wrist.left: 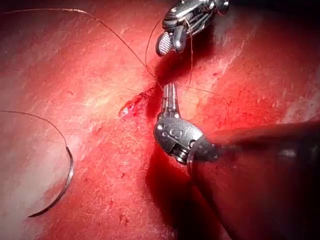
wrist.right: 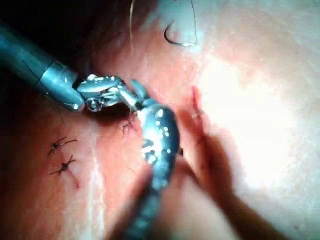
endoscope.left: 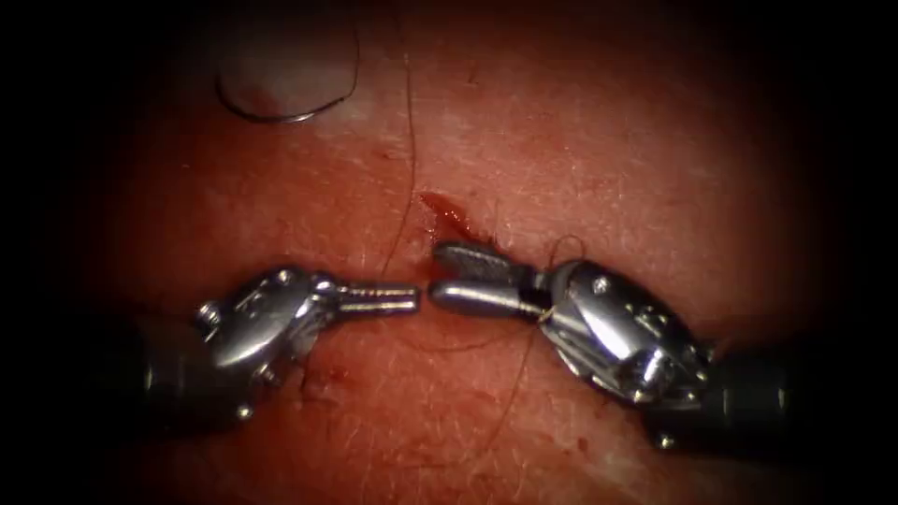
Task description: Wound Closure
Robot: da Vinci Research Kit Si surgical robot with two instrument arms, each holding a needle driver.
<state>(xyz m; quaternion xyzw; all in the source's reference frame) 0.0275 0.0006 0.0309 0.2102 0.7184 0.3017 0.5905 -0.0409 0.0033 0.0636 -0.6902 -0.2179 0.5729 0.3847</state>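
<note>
Broadly, one slab of pale pink, red-stained pork-belly tissue (endoscope.left: pixel 608 159) lies under both tools. One short cut (endoscope.left: pixel 449 217) with red fluid in it runs slantwise just above the tool tips in the endoscope view; it also shows in the left wrist view (wrist.left: pixel 135 105).

Two steel tools meet tip to tip across the middle. The left arm's tool (endoscope.left: pixel 412 297) comes in from the picture's left, its long axis level, its jaws pressed together and pointing right; whether any thread is caught between them cannot be told. The right arm's tool (endoscope.left: pixel 444 273) points left, its two jaws parted narrowly, one above the other, with nothing seen between them.

One curved dark steel needle (endoscope.left: pixel 281 114) lies loose on the tissue, well apart from both tools, up and to the left of the cut, held by neither and not in the tissue. Its arc bows downward, ends pointing up.

One thin dark thread (endoscope.left: pixel 410 140) runs from above down past the cut's left side, and loops around the right arm's tool near its wrist.

Two small dark knotted stitches (wrist.right: pixel 62 156) sit side by side in the right wrist view.
</note>
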